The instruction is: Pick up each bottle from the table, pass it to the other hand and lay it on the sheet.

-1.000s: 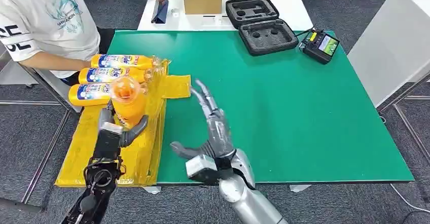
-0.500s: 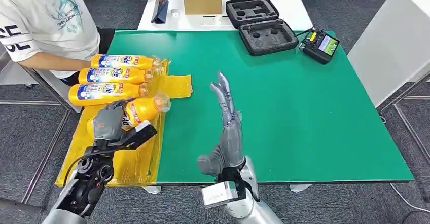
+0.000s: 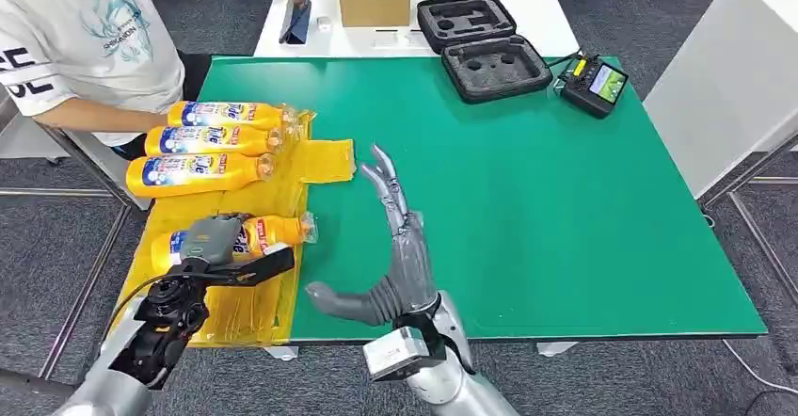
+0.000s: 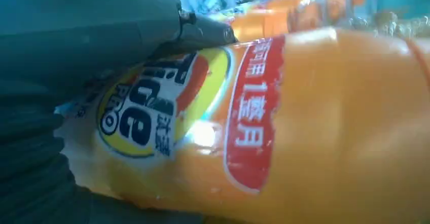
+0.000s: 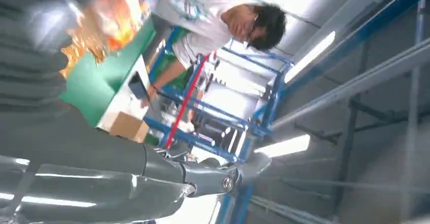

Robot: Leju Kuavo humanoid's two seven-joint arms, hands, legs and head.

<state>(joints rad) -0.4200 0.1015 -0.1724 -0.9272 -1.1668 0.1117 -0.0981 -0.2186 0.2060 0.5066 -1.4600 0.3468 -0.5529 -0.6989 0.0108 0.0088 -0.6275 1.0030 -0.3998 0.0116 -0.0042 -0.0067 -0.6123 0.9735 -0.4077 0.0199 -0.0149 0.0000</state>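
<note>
Bottle [image 3: 268, 232] under left hand [image 3: 212, 239] fingers [image 4: 203, 31] — lying (on sheet [image 3: 235, 294])

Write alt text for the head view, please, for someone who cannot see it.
The robot's left hand lays an orange bottle on a yellow sheet beside three more bottles, while its right hand hangs open over the green table. A person sits behind.

bare green table [image 3: 565, 209] right of the yellow sheet [image 3: 235, 294], three bottles [image 3: 202, 139] crowding the sheet's far end, foam case [image 3: 485, 49] at far edge

bottle [image 3: 247, 235] lowered flat onto sheet [image 3: 231, 296], left hand [image 3: 209, 241] gripping
</note>
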